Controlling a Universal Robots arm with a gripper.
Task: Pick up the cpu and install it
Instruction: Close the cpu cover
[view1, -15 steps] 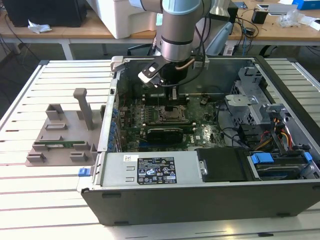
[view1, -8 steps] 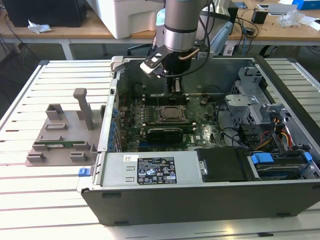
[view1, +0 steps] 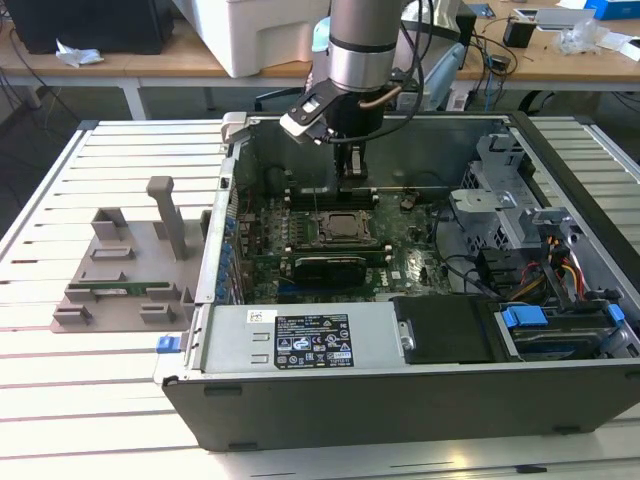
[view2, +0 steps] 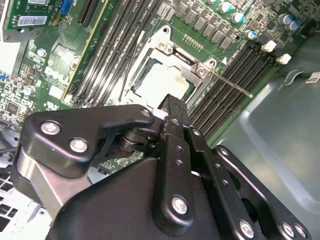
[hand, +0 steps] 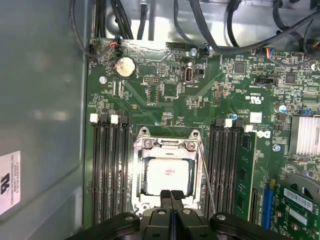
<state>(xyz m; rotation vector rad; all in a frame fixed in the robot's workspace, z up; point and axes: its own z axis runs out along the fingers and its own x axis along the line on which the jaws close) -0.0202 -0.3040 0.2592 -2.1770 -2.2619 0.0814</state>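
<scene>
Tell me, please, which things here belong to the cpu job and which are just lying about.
Belongs to the job:
cpu, lying in its socket
claw, shut, near the cpu
computer case

Just lying about:
grey tray beside the case
green memory stick in that tray

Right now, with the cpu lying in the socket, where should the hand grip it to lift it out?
By two opposite edges of the cpu, coming straight down from above. It lies flat, the socket frame rims it closely, and memory slots flank both sides, so no sideways approach is open. The hand, shut, would likely need opening first.
</scene>
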